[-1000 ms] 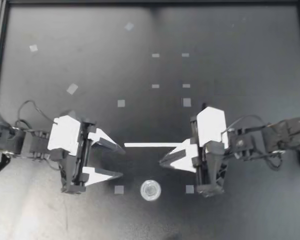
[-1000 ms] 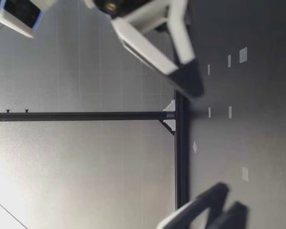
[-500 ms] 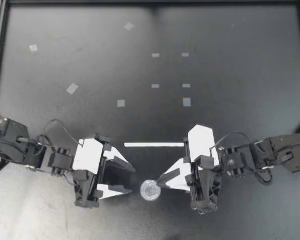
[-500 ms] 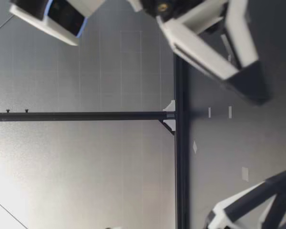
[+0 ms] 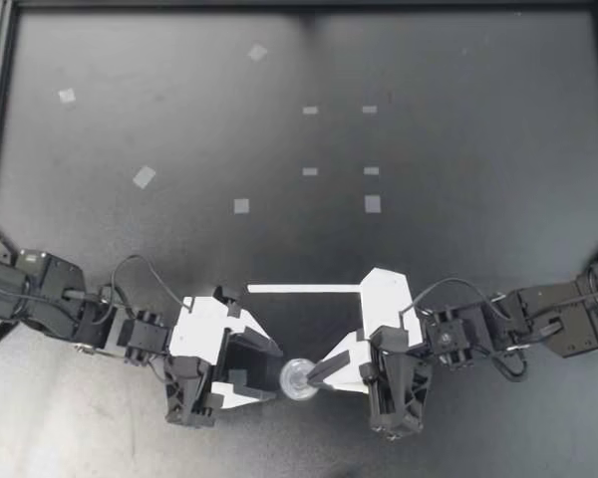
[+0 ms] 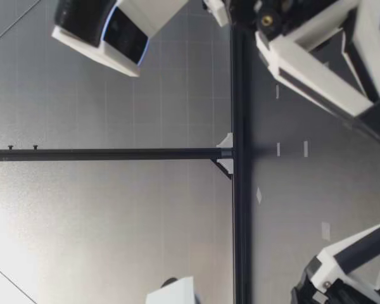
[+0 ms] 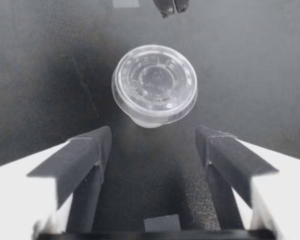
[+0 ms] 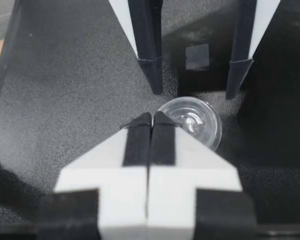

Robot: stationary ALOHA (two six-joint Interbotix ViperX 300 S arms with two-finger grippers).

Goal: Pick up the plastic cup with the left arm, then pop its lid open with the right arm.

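**Top view:** a small round clear plastic cup with a lid (image 5: 299, 377) stands on the black table (image 5: 458, 149) at the lower middle of the frame, below a white tape strip (image 5: 304, 289). The left jaws, lower left of centre, are released, and their fingers (image 5: 247, 396) spread wide just beside the cup. The right jaws, lower right of centre, are clenched on nothing. Their tip is at the cup's edge, but I cannot tell whether it touches.

**Low view:** both pairs of jaws loom close to the camera, just above the table. The cup is hidden.

**Left wrist view:** the cup (image 7: 155, 85) sits upright just ahead of the spread fingers (image 7: 85, 155), not between them. The right jaws' closed tips show beyond it.

**Right wrist view:** the pressed-together fingers (image 8: 138, 135) point at the cup (image 8: 195, 122), which is just ahead and slightly to one side. Beyond it the left jaws' two fingers stand apart, with a pale tape square (image 8: 196, 56) between them.
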